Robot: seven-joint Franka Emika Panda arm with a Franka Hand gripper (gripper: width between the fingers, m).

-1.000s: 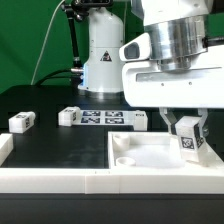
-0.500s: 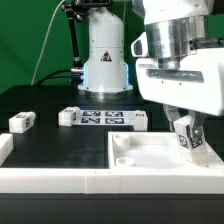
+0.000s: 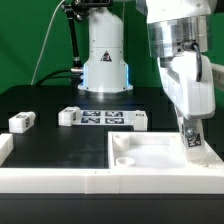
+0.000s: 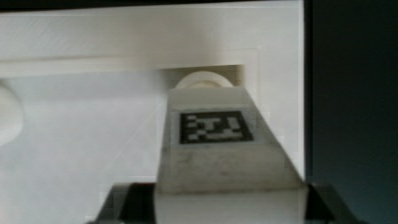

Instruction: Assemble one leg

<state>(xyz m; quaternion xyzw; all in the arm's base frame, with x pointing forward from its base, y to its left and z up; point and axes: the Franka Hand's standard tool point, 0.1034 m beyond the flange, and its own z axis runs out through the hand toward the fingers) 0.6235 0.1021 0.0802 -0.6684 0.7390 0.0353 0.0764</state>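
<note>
My gripper (image 3: 190, 128) is shut on a white leg (image 3: 190, 142) with a marker tag on its face. It holds the leg upright over the near right corner of the large white square panel (image 3: 150, 152). In the wrist view the leg (image 4: 221, 135) runs from between my dark fingers (image 4: 128, 205) toward a round corner socket (image 4: 206, 77) in the panel, with its tip at the socket. Two more legs lie on the black table in the exterior view: one at the left (image 3: 22, 121) and one beside the marker board (image 3: 69, 116).
The marker board (image 3: 108, 118) lies flat at the table's middle. Another small white part (image 3: 139, 120) sits at its right end. A white rail (image 3: 50, 177) borders the table's front edge. The robot base (image 3: 104, 60) stands behind.
The wrist has turned with the leg. The leg stays held over the panel's near right corner.
</note>
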